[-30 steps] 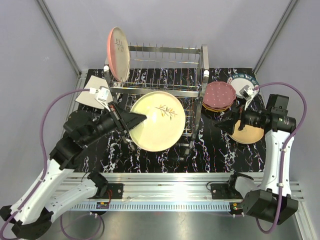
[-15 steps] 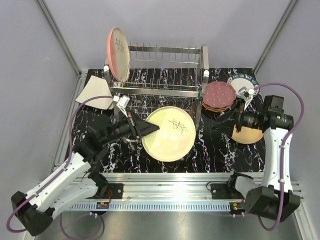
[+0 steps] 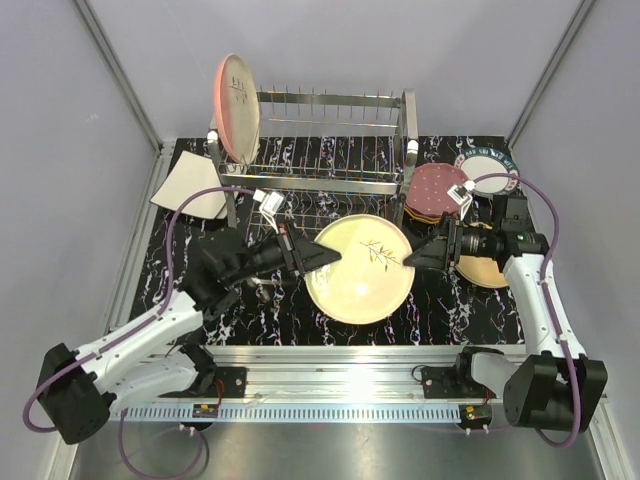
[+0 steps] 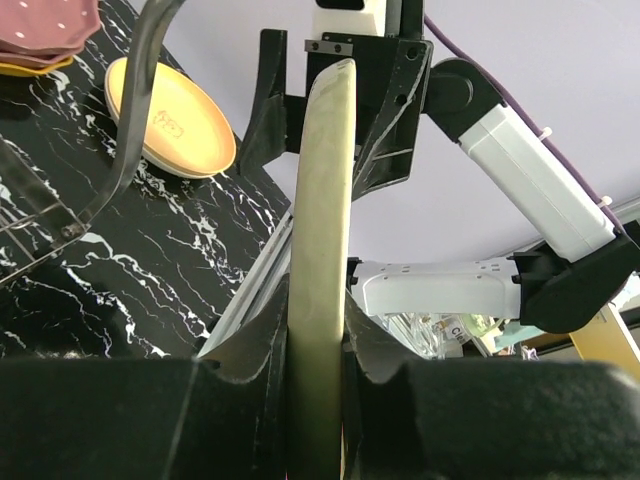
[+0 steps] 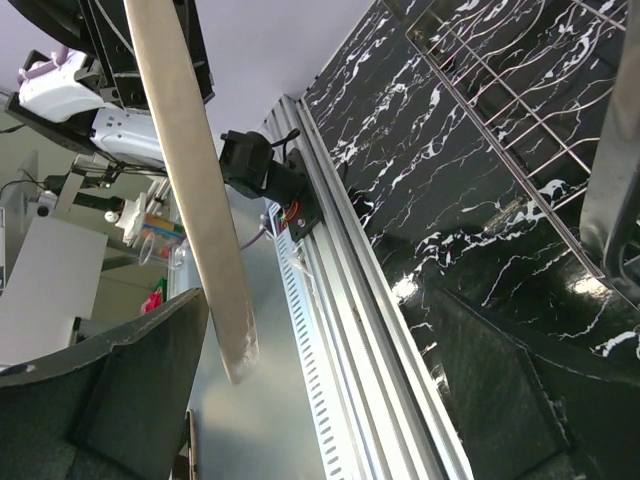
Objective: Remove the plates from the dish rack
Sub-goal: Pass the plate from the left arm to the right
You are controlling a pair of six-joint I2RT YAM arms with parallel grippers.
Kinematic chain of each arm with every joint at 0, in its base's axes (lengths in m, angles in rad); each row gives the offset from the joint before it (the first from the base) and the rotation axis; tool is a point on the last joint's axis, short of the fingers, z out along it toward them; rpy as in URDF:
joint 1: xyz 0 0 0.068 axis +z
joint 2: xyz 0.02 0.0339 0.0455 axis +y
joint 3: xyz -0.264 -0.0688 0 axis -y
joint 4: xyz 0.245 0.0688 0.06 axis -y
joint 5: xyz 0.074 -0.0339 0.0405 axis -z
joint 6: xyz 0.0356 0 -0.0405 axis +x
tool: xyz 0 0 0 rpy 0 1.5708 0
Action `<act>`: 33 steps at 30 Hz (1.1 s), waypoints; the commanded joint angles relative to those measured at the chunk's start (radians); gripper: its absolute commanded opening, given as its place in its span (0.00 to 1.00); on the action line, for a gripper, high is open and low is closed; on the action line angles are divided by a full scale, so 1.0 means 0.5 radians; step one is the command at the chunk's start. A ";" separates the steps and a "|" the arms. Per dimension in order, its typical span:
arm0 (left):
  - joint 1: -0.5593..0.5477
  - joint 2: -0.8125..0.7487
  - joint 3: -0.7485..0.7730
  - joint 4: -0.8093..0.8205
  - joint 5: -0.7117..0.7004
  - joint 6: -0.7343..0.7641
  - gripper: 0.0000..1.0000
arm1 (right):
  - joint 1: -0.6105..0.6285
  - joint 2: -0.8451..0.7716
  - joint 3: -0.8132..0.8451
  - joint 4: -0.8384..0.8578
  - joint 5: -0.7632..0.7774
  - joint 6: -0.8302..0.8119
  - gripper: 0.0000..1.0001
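The cream plate with a leaf sprig hangs above the table in front of the dish rack. My left gripper is shut on its left rim; in the left wrist view the plate stands edge-on between the jaws. My right gripper is open at the plate's right rim. In the right wrist view the plate's edge reaches into the gap near one finger, not clamped. A pink plate stands upright at the rack's left end.
A maroon dotted plate tops a stack right of the rack. A teal-rimmed plate lies behind it and an orange plate under my right arm. A squarish white plate lies left of the rack. The table's rail is near.
My left arm has carried the cream plate to the right, away from the rack front. My right gripper has moved left until its open jaws meet the plate's right rim.
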 commanded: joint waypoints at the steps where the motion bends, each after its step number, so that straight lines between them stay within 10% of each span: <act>1: -0.037 0.046 0.035 0.554 -0.048 -0.098 0.00 | 0.062 -0.052 -0.070 0.392 -0.071 0.336 0.98; 10: -0.065 0.221 0.054 0.717 -0.069 -0.117 0.00 | 0.154 -0.062 -0.125 0.592 -0.126 0.541 0.79; 22: -0.090 0.390 0.026 0.788 -0.189 -0.077 0.02 | 0.194 -0.147 -0.312 1.089 -0.252 1.008 0.00; 27: -0.089 0.363 -0.008 0.736 -0.225 -0.010 0.61 | 0.194 -0.196 -0.322 1.126 -0.267 1.072 0.00; 33: -0.086 0.050 -0.017 0.246 -0.452 0.377 0.85 | 0.108 -0.221 -0.355 1.101 -0.246 1.075 0.00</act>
